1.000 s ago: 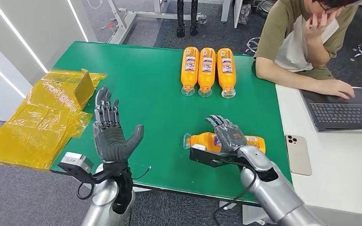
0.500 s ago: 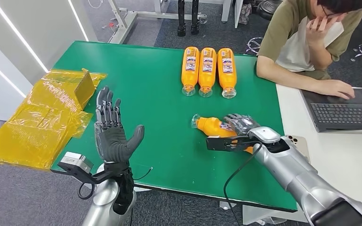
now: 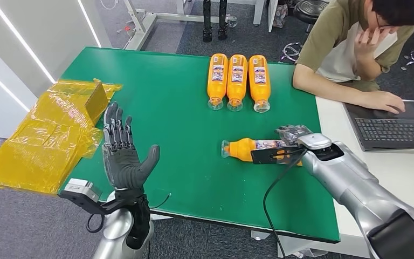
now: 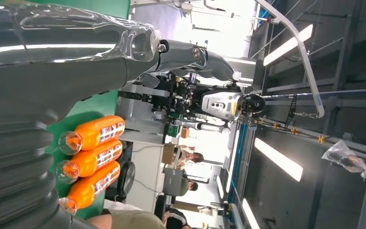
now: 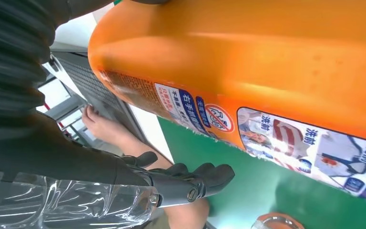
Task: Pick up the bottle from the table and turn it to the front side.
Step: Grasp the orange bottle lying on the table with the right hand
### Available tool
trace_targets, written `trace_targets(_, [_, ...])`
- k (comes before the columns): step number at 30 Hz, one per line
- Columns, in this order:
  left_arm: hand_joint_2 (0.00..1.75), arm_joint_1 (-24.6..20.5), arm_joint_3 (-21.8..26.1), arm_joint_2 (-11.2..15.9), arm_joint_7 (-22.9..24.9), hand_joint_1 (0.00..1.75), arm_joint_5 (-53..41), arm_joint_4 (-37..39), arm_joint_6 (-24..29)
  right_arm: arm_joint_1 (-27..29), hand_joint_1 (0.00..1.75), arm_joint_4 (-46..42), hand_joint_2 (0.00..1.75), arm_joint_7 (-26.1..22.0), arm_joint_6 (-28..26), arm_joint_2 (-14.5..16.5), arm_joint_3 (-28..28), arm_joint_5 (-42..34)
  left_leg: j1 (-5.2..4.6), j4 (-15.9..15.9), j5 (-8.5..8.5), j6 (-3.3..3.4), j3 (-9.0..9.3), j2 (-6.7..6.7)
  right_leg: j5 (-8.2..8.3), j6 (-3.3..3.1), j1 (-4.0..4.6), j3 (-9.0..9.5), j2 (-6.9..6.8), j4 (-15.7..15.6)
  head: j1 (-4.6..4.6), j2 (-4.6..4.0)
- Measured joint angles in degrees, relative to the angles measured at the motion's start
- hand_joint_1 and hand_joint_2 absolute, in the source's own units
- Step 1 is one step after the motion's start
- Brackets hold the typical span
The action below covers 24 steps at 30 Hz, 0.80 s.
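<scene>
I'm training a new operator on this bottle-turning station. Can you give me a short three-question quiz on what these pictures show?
1. True or false: the right hand holds the orange plastic bottle lying on the green table.
2. How many other orange bottles lie side by side at the table's far edge? A) two B) three C) four
3. Fill in: the left hand is raised, fingers apart, holding ____.

Key
1. False: its open fingers are beside the orange plastic bottle, whose cap end points toward the robot's left.
2. B
3. nothing
</scene>
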Motion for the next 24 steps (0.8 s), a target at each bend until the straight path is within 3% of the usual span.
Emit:
trace_targets(16, [1.75,1.14,0.00,0.14,0.00,0.00,0.57,-1.60,1.96,1.42,0.00,4.24,1.75,0.51,-3.34,-0.11,3.20,-5.47,0.00,0.00,0.00,0.00,0.01,0.00,0.00,0.00,0.00,0.00,0.00,-0.01,0.00,0.00])
trace_targets(20, [1.75,1.22,0.00,0.14,0.00,0.00,0.78,-1.78,1.96,2.39,1.75,5.95,1.75,0.74,-5.85,0.28,3.38,-6.15,0.01,0.00,0.00,0.00,0.02,-0.02,0.00,0.00,0.00,0.02,-0.05,-0.02,-0.02,0.00])
trace_targets(24, [1.75,1.26,0.00,0.14,0.00,0.00,0.78,-1.84,1.91,3.07,1.75,6.74,1.75,0.83,-8.40,0.33,3.53,-6.27,0.01,-0.01,-0.02,0.01,0.14,0.04,0.00,0.00,0.01,0.13,0.02,-0.04,-0.01,0.00])
